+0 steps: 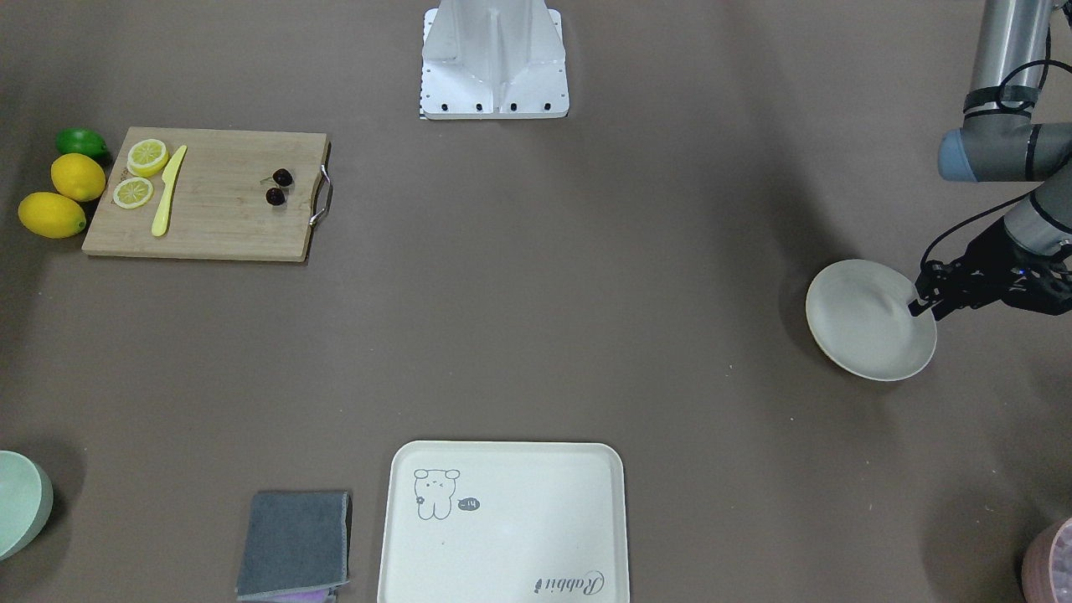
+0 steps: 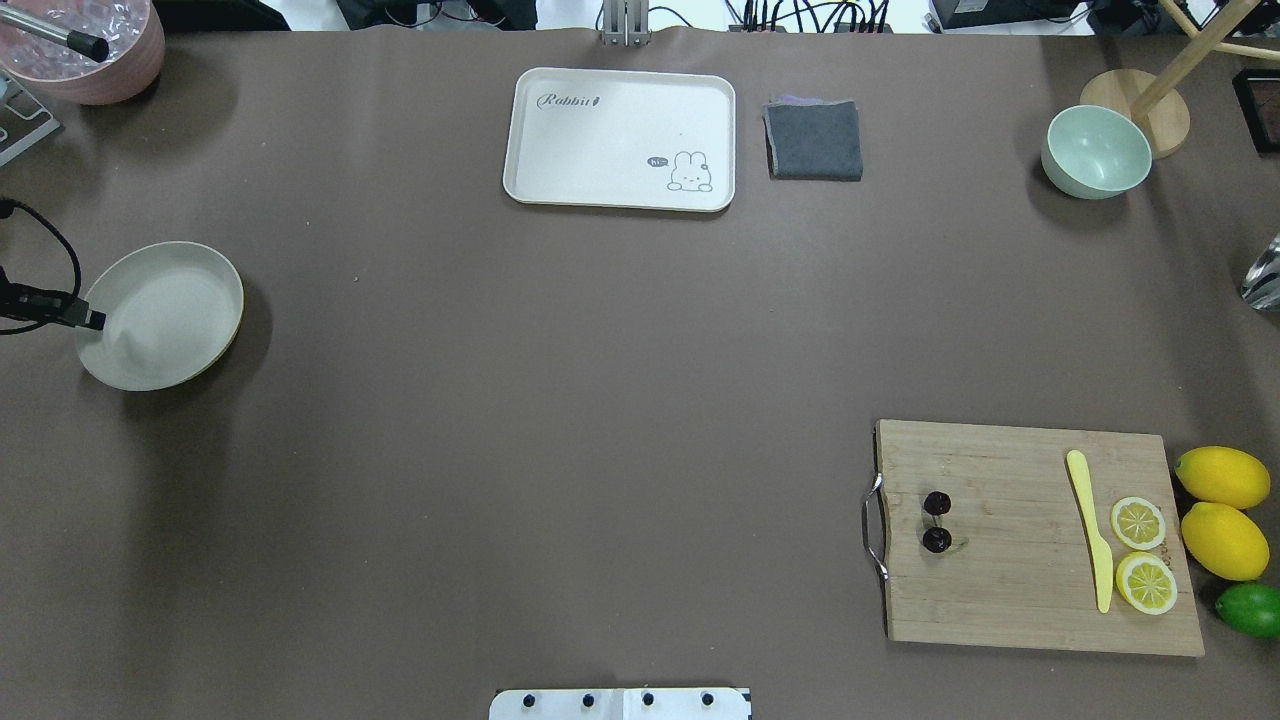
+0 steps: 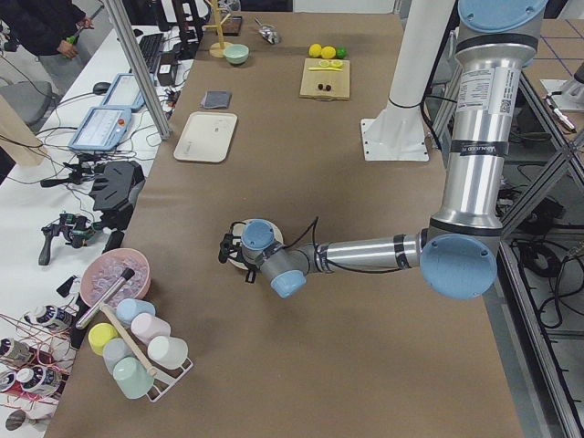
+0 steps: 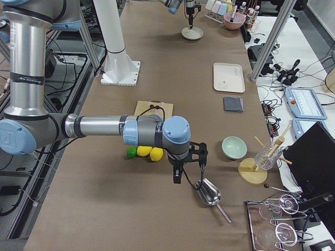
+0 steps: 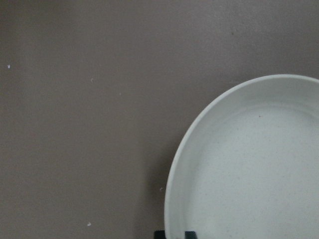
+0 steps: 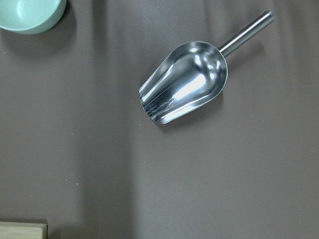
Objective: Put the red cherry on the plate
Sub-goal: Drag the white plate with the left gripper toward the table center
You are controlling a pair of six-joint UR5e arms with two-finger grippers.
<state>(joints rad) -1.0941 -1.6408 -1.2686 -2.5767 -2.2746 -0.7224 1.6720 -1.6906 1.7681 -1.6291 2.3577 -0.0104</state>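
Note:
The red cherry pair lies on a wooden cutting board near its metal handle, also in the overhead view as the cherry. Far across the table is the cream plate. My left gripper is closing on the plate's rim; in the left wrist view its fingertips straddle the rim of the plate. The plate looks slightly tilted. My right gripper hovers beyond the board near a metal scoop; it is open.
On the board lie a yellow knife and two lemon slices; two lemons and a lime sit beside it. A rabbit tray, grey cloth, green bowl and pink bowl line the far edge.

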